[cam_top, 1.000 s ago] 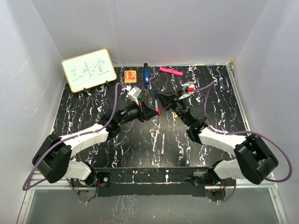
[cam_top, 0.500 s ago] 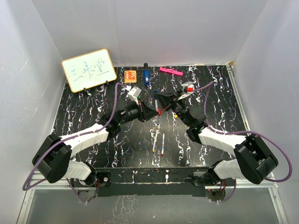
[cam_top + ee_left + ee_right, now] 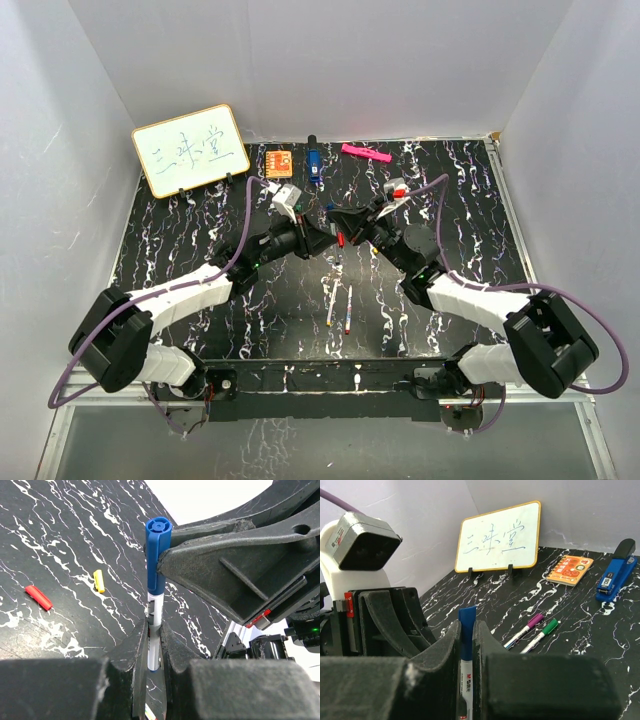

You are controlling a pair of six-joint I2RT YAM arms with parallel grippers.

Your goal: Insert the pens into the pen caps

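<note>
Nearest to the arm bases, a loose pen (image 3: 330,305) and a second loose pen (image 3: 348,309) lie side by side on the black marbled table (image 3: 470,200), and no pincer touches them. They are too small in the top view to be sure, but I judge that they have no caps yet.

In the middle of the table the two arms meet. The left pincer (image 3: 154,627) is clamped on the white barrel of the held pen (image 3: 154,612), which stands about upright. The right pincer (image 3: 467,627) is clamped on the blue cap (image 3: 158,550), and this cap sits over the upper end of the held pen. Whether it is pushed fully home, I cannot tell.

Beside this work a red cap (image 3: 38,597) and a yellow cap (image 3: 99,580) lie alone on the table, each without a pen in it.

Farther away, the purple-capped pen (image 3: 526,626) and the green-capped pen (image 3: 540,634) lie close together and look finished. Behind them are an orange booklet (image 3: 569,569), a blue stapler (image 3: 615,570) and a whiteboard (image 3: 500,537).

So, in my judgement, two pens are done, the blue one is in hand, and the red and yellow caps are left for the two loose pens.
</note>
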